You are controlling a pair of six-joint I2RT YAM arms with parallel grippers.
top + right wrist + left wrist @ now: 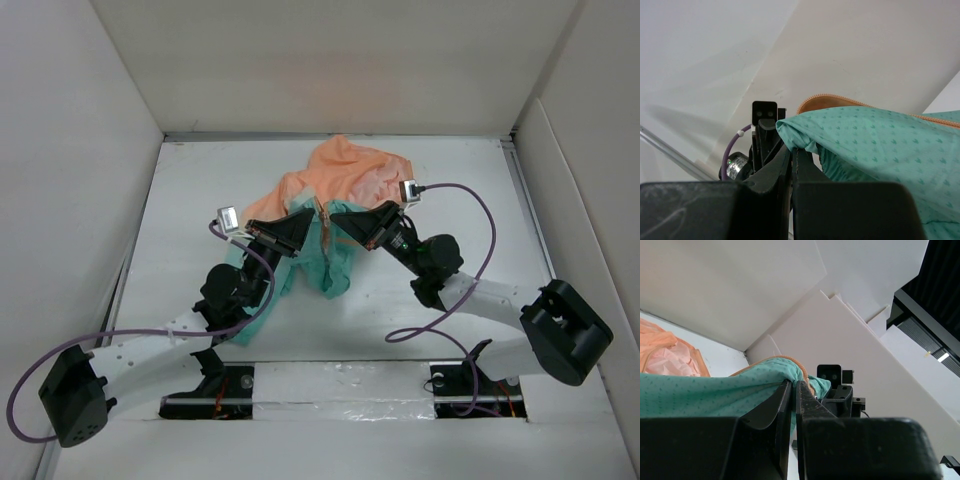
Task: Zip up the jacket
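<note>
You have both sets of jaws pressed shut on the jacket (345, 175), and the wrist views show why. The left gripper (794, 386) pinches a fold of teal cloth right at its tips, and the right gripper (791, 150) does the same. Each hold sits just below the orange zipper edge (826, 97) that crests above the jaw tips. From above, the two grippers face each other almost tip to tip across the front opening, with the zipper line between them, so each seems to hold one side of the front. I judge this pairing is meant to draw the two halves taut and line them up so the teeth can meet. You cannot tell whether either jaw has the slider itself, since no pull tab shows. The jacket has its front held up well above the table (180, 250), its orange hood beyond the jaws and its teal hem trailing back under the wrists. The cloth looks thin and limp, so expect it to slip or pucker if you pull unevenly.
</note>
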